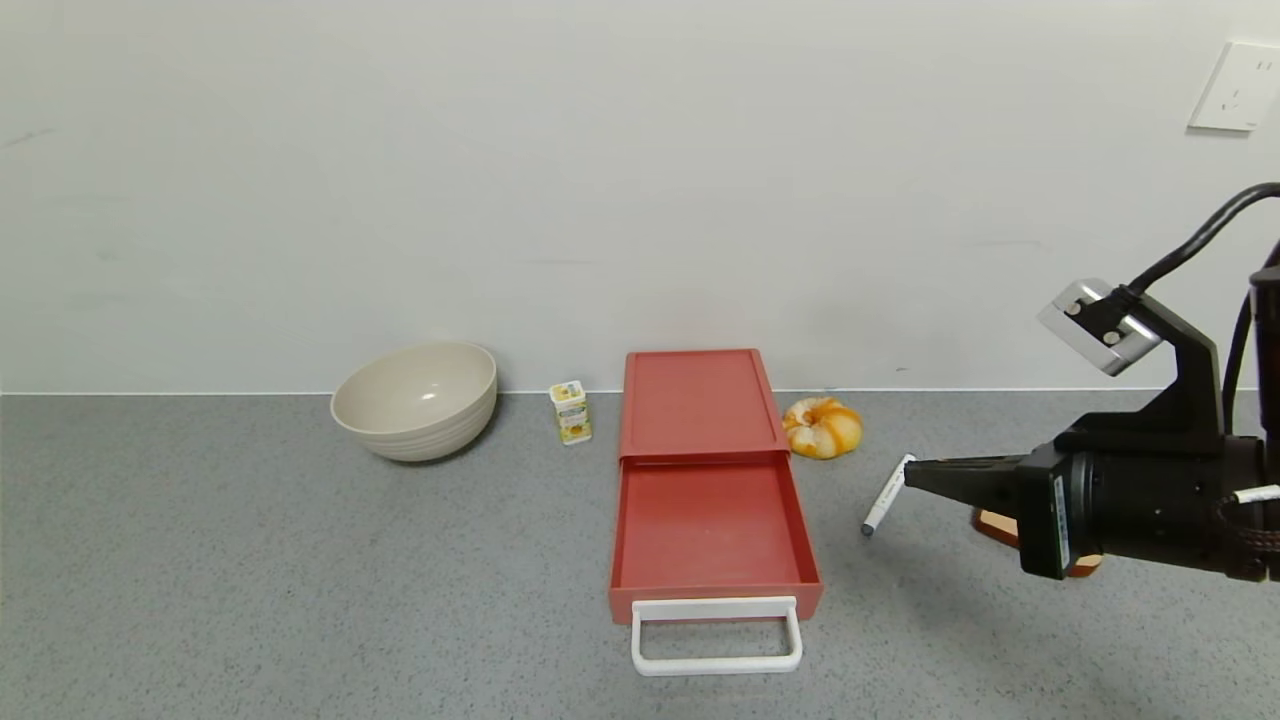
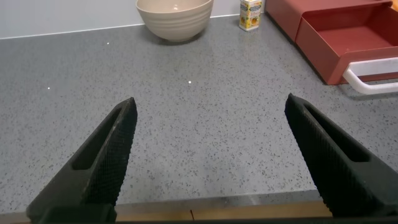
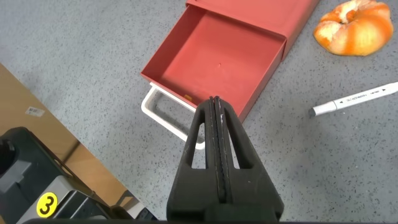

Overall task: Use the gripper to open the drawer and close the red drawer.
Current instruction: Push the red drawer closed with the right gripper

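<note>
The red drawer box (image 1: 700, 405) stands at the table's middle with its tray (image 1: 708, 530) pulled far out toward me; the tray looks bare inside. Its white loop handle (image 1: 716, 636) lies at the front. The tray (image 3: 217, 62) and handle (image 3: 163, 115) also show in the right wrist view, and in the left wrist view (image 2: 348, 40). My right gripper (image 1: 910, 472) is shut and empty, held above the table to the right of the tray, pointing toward it. My left gripper (image 2: 208, 109) is open and empty over bare table left of the drawer; it is outside the head view.
A beige bowl (image 1: 415, 398) and a small yellow carton (image 1: 571, 411) stand left of the box near the wall. An orange bread-like piece (image 1: 822, 426) lies to its right, a white marker pen (image 1: 887, 494) beside my right gripper. A brown object (image 1: 995, 525) lies under the right arm.
</note>
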Robot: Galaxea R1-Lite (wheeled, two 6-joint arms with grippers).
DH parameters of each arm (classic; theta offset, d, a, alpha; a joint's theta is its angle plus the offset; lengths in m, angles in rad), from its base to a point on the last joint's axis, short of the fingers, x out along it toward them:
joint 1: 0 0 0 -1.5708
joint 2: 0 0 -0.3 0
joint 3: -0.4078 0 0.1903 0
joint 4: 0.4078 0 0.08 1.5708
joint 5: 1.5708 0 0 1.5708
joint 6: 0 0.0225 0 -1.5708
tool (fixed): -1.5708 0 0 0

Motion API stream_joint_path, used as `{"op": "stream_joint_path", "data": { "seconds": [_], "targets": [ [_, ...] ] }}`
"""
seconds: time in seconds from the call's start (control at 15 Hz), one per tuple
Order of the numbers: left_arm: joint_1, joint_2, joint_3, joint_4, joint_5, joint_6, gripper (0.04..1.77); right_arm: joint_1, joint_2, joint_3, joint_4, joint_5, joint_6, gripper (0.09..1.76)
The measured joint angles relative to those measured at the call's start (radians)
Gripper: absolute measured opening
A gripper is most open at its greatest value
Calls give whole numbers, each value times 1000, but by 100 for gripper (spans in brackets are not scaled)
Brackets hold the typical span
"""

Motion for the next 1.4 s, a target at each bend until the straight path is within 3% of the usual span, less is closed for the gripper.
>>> {"op": "stream_joint_path", "data": {
  "seconds": [0.47,0.67,1.07,1.4],
  "targets": [
    [0,0,0,0,0,0,172,4,20,-13,29,8,10,11],
    [0,0,0,1,0,-1,172,28,74,-53,152,-2,32,11],
    [0,0,0,0,0,-2,172,130,265,-200,324,-130,161,11],
    [0,0,0,0,0,-3,172,193,407,-278,347,-176,192,12]
  ]
}}
